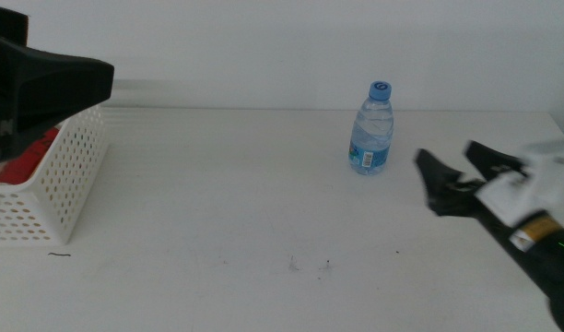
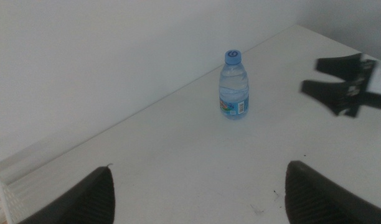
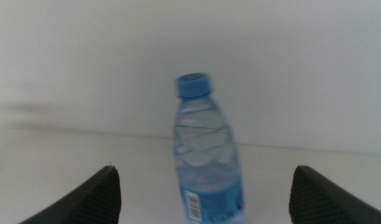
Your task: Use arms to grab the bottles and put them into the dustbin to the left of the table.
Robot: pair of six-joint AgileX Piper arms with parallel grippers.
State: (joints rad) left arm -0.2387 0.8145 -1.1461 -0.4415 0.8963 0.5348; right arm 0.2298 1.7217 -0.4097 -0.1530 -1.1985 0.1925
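Note:
The clear water bottle with a blue cap stands upright at the back of the table, right of centre. My right gripper hovers open just right of it, jaws pointing at it, not touching. In the right wrist view the bottle stands ahead between the open jaws. My left gripper hangs open above the white perforated dustbin at the table's left. Its wrist view shows the far bottle and the right gripper. Something red lies inside the dustbin.
A plain white wall runs behind the table. A few dark specks mark the tabletop near the front. A corner of the dustbin shows beside the left jaw.

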